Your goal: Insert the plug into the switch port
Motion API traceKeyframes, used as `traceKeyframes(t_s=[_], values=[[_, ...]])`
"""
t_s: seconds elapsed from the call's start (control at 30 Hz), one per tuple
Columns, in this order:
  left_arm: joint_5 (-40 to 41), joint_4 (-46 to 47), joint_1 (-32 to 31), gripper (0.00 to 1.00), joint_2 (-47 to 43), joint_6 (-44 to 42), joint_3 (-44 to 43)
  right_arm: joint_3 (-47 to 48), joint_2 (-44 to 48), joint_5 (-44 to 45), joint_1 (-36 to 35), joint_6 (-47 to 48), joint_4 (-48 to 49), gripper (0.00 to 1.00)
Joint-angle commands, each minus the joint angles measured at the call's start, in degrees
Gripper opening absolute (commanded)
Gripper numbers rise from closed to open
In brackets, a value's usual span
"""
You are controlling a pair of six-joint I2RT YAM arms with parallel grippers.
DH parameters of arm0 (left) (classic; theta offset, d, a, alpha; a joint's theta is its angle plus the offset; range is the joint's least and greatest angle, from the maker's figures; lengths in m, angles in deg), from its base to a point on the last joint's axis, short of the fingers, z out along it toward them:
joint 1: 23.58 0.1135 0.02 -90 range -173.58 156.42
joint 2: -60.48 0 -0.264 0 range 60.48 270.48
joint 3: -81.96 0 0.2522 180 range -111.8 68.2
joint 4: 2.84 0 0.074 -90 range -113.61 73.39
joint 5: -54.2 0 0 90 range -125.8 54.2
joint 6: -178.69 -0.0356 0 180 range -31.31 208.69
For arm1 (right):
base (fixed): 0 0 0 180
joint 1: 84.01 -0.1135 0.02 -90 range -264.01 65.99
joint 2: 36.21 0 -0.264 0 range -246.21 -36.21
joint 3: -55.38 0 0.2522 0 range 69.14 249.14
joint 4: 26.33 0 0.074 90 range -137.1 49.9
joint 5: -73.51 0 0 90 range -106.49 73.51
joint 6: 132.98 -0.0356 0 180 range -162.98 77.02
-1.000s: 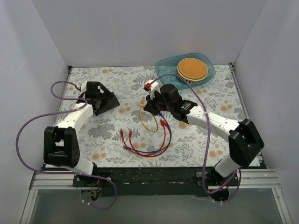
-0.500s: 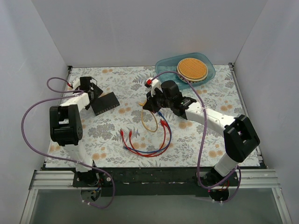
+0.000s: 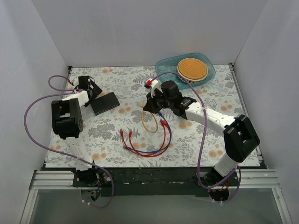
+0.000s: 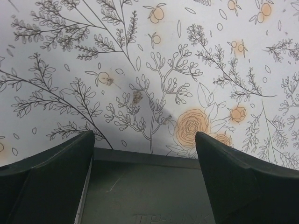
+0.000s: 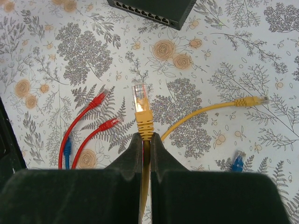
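Note:
The flat black switch (image 3: 105, 102) lies at the left of the table. Its row of ports (image 5: 140, 13) faces my right wrist camera. My left gripper (image 3: 89, 87) is at its far-left corner. In the left wrist view the left gripper (image 4: 145, 136) stands wide open, its fingers (image 4: 51, 177) either side of the switch's top face (image 4: 140, 186). A thin gap shows at the left finger. My right gripper (image 3: 152, 103) is shut on a yellow cable just behind its clear-tipped yellow plug (image 5: 141, 100). In the right wrist view the right gripper (image 5: 145, 140) points the plug at the ports from well short of them.
The yellow cable's other plug (image 5: 252, 100) lies to the right. Red plugs (image 5: 100, 98) and blue plugs (image 5: 239, 156) lie around the held one, their cables looped at mid-table (image 3: 145, 149). A teal tray (image 3: 163, 65) holding a round orange disc stands at the back right.
My left gripper has drawn back from over the switch toward the far left, and has come down close to the table. The switch stayed put. My right gripper shifted slightly with the plug.

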Motion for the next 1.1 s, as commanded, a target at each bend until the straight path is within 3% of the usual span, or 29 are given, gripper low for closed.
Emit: traceKeyframes(t_s=[0.0, 0.47, 0.77, 1.07], values=[[-5.8, -3.0, -0.9, 0.88, 2.1, -2.3, -0.3, 1.2, 0.0, -0.8, 0.5, 0.6, 0.8, 0.01], [-19.7, -3.7, -6.9, 0.82, -3.7, 0.9, 6.7, 0.5, -1.1, -1.9, 0.5, 0.6, 0.6, 0.01], [-18.5, -6.2, -14.9, 0.82, -7.9, 1.5, 9.5, -0.7, -1.0, -1.8, 0.5, 0.7, 0.3, 0.01], [-19.0, -6.0, -16.5, 0.83, -15.8, 1.9, 16.1, -0.7, -2.1, -2.3, 0.5, 0.4, 1.0, 0.01]])
